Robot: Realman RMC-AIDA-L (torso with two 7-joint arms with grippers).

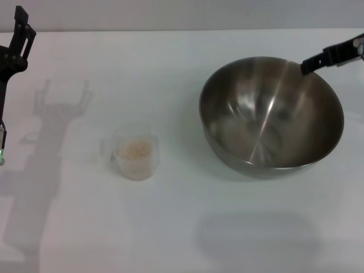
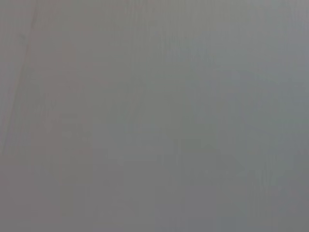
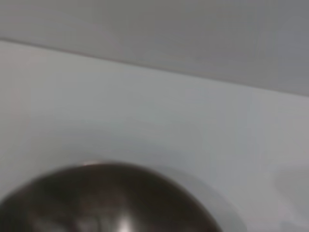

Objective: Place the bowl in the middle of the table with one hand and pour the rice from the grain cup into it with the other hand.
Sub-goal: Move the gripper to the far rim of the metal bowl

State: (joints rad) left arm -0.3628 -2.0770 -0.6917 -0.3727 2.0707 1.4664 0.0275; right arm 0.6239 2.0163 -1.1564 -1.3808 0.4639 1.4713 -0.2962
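The large steel bowl (image 1: 272,116) is at the right of the white table (image 1: 170,68), resting on it, with a shadow lying nearer the front edge. My right gripper (image 1: 310,64) reaches in from the far right and is open at the bowl's far right rim. The bowl is empty inside. The bowl's rim (image 3: 104,181) also shows in the right wrist view. The small clear grain cup (image 1: 135,156) stands upright left of centre, with pale rice (image 1: 135,150) in it. My left gripper (image 1: 23,31) hangs high at the far left edge, open and empty, well away from the cup.
The table's back edge meets a grey wall (image 1: 170,14). The left arm's shadow (image 1: 57,114) falls on the tabletop beside the cup. The left wrist view shows only a plain grey surface.
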